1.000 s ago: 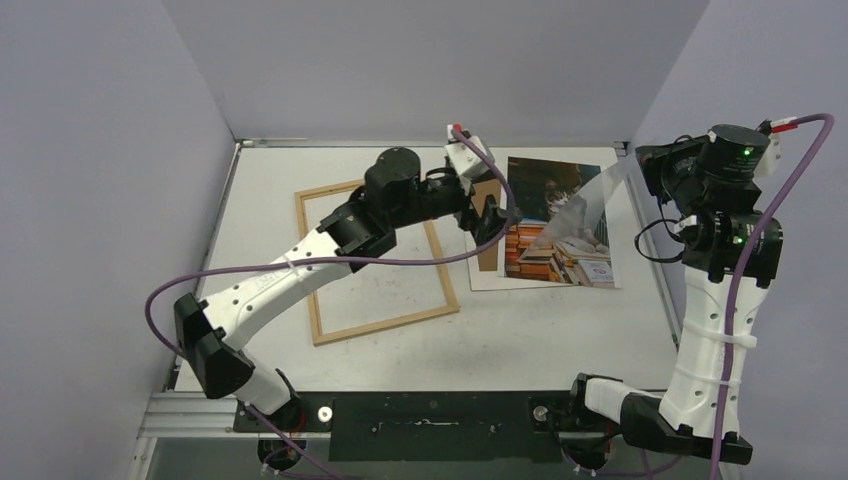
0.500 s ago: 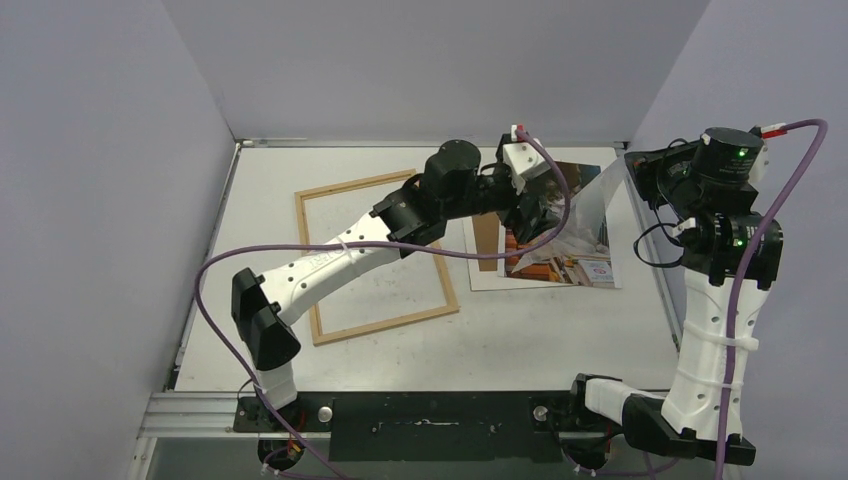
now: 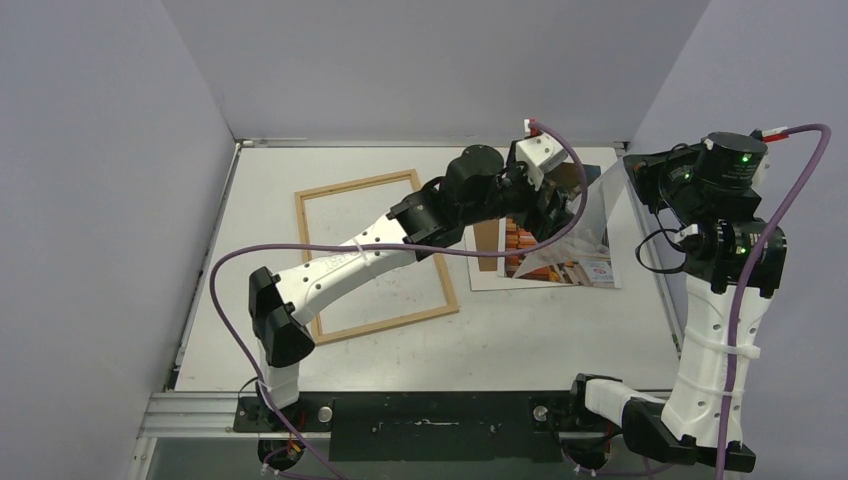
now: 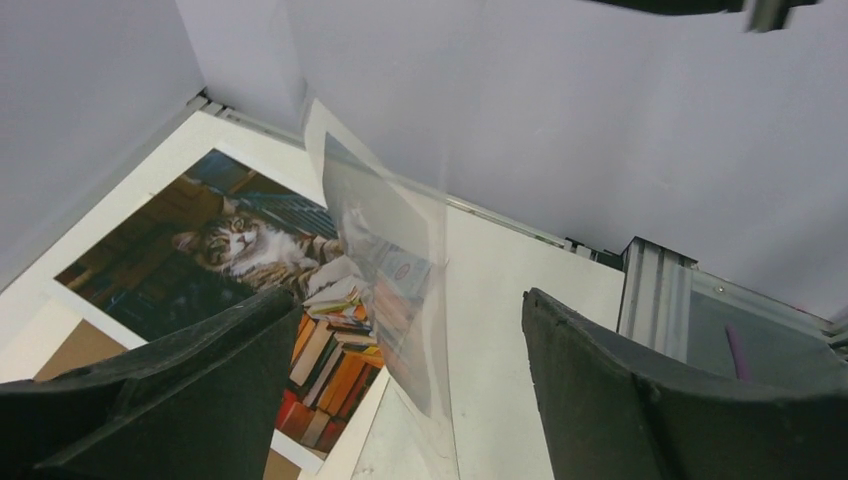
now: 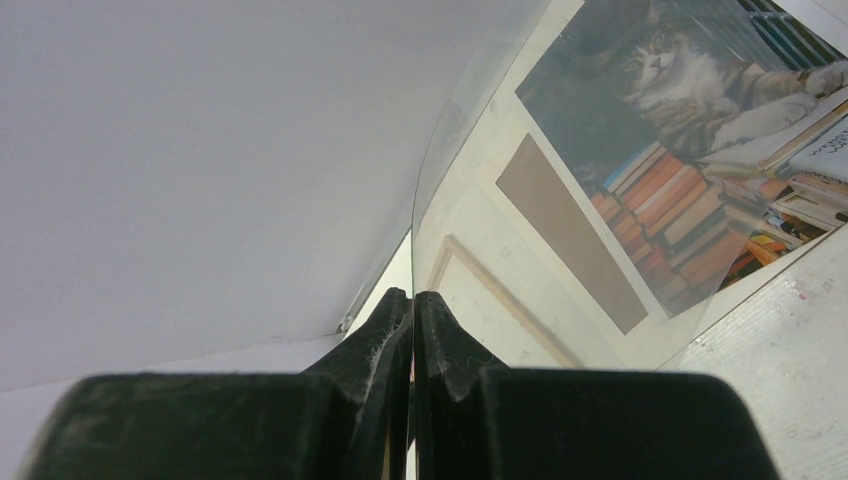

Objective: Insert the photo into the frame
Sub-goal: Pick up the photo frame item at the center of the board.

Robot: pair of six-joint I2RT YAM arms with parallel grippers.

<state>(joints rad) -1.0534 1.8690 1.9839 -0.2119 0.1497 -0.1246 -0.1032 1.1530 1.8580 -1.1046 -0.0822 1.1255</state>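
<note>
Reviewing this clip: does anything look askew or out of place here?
Yes. A clear sheet stands tilted above the photo. The shut right gripper pinches its upper edge, and the sheet bows slightly. The open left gripper has a finger either side of it. The photo lies offset on a brown board, outside the empty frame.

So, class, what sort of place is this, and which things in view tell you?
Probably a robot lab test cell: the left arm and right arm are mounted along a metal rail at the edge of a white table, boxed in by plain grey walls.
</note>
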